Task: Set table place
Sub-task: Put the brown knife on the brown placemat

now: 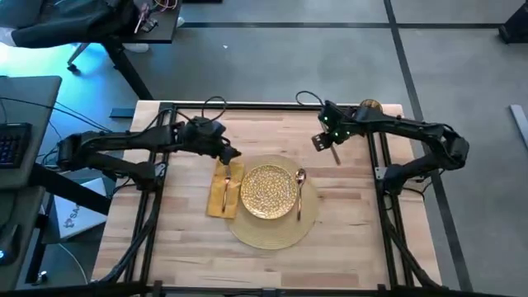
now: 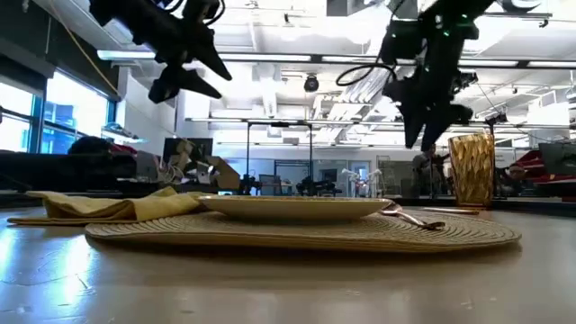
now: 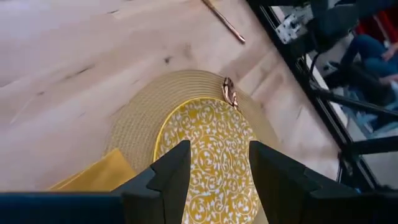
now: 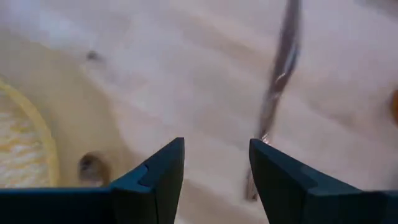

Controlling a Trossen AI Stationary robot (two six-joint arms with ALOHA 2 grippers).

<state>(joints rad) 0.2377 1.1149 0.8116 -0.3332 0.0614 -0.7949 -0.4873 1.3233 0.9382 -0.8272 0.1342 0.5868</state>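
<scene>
A round tan placemat point(image 1: 268, 229) lies on the table point(image 1: 181, 247) and bears a gold patterned plate point(image 1: 270, 191). A mustard napkin point(image 1: 216, 198) with a copper fork point(image 1: 225, 191) on it lies to the plate's left, and a copper spoon point(image 1: 300, 190) lies to its right. A copper knife point(image 1: 335, 153) lies on the bare wood beyond the placemat. An amber glass point(image 2: 472, 169) stands at the far right corner. My left gripper point(image 3: 219, 168) hovers open above the napkin's far end. My right gripper point(image 4: 216, 165) hovers open above the table beside the knife point(image 4: 277, 81).
The table's black frame point(image 1: 272, 106) runs along the far edge, and both arm bases stand at the sides. Bare wood shows to the placemat's left, right and near sides. Beyond the table are a desk and a chair on the left.
</scene>
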